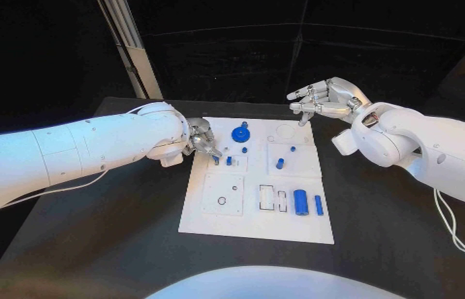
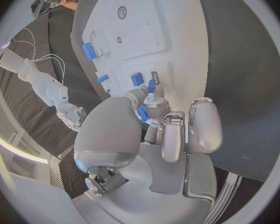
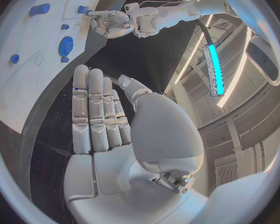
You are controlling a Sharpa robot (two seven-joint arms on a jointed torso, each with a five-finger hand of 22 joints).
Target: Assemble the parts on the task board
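The robot's left hand [image 1: 201,142] reaches over the left edge of the white task board [image 1: 254,226], fingertips pinching what looks like a small blue part [image 2: 142,113] just above the board's far-left section; the right hand [image 1: 328,99] hovers beyond the board's far-right corner with fingers apart and gently curled, holding nothing. The step in hand appears to be seating that small piece, and doing it well would mean lining the part up squarely over its hole, lowering it straight, and letting go only once it sits flush, since neighbouring blue pegs [image 1: 228,160] stand close by and a sideways nudge could tip them. The board lies in the middle of the black table [image 1: 116,245]. On it a blue gear [image 1: 240,135] sits near the far edge, a short blue peg [image 1: 280,164] stands further right, and a blue cylinder [image 1: 300,202] and a slim blue bar [image 1: 319,205] lie side by side on the near right
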